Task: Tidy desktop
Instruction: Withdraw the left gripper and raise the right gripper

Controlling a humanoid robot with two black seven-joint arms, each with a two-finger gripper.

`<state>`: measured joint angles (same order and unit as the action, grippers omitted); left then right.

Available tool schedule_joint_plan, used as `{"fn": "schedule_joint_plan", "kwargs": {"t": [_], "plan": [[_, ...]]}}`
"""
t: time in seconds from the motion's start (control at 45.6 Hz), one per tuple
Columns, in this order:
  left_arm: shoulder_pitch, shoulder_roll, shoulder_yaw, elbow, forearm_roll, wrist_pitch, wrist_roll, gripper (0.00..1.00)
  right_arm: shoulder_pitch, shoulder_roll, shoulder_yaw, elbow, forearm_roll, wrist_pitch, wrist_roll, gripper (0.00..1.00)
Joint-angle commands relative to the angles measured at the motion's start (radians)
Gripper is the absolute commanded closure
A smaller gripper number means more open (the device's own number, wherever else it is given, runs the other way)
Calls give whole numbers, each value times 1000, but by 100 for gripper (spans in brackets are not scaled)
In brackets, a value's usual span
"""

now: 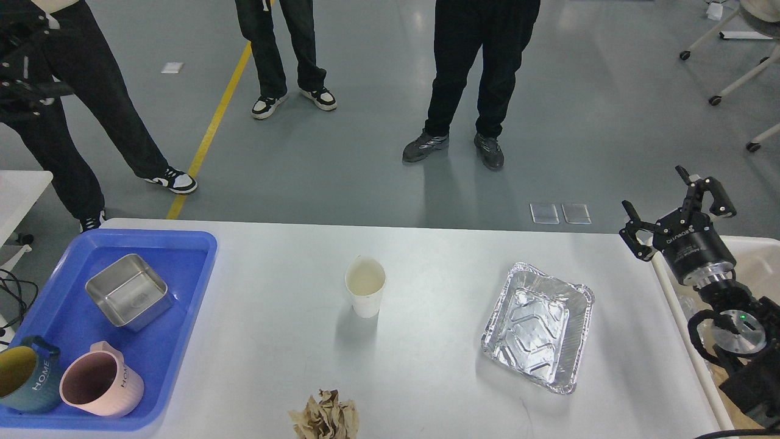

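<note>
The white surface [426, 366] filled the lower part of the head view, wide, smooth and matte with rounded corners. The right tool [676, 207] hung just past its far right corner, above the gap between the surface and a beige bin [755, 256] standing beside it; its two black fingers were spread wide apart and held nothing. The right arm rose from the lower right edge of the view, tilting up and leftward, with a silver ring behind the tool's round black body. The left tool [24, 73] appeared only as a dark blur at the upper left, well off the surface, and I could not tell whether it was open or closed.

On the surface, a white paper cup [365, 295] stood upright near the middle. A crinkled rectangular foil pan [537, 326] lay to its right, and a crumpled brown paper wad [325, 416] sat at the near edge. A blue plastic tray [183, 292] at the left held a square steel container [128, 291], a pink mug [102, 387] and a teal mug [27, 386].
</note>
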<state>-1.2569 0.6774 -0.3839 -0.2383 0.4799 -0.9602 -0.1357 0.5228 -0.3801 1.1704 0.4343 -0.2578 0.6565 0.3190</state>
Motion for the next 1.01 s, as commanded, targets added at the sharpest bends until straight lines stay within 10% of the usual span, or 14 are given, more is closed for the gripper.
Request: {"fn": "schedule_joint_plan", "kwargs": {"t": [0.0, 0.395, 0.987], "plan": [[88, -120, -24, 1, -227, 4, -2, 4, -1, -6, 0, 0, 0, 2, 0, 0], [326, -548, -363, 14, -406, 202, 39, 4, 6, -8, 2, -9, 0, -1, 0, 0], [433, -582, -467, 14, -400, 222, 39, 4, 52, -51, -81, 14, -147, -11, -60, 0]]}}
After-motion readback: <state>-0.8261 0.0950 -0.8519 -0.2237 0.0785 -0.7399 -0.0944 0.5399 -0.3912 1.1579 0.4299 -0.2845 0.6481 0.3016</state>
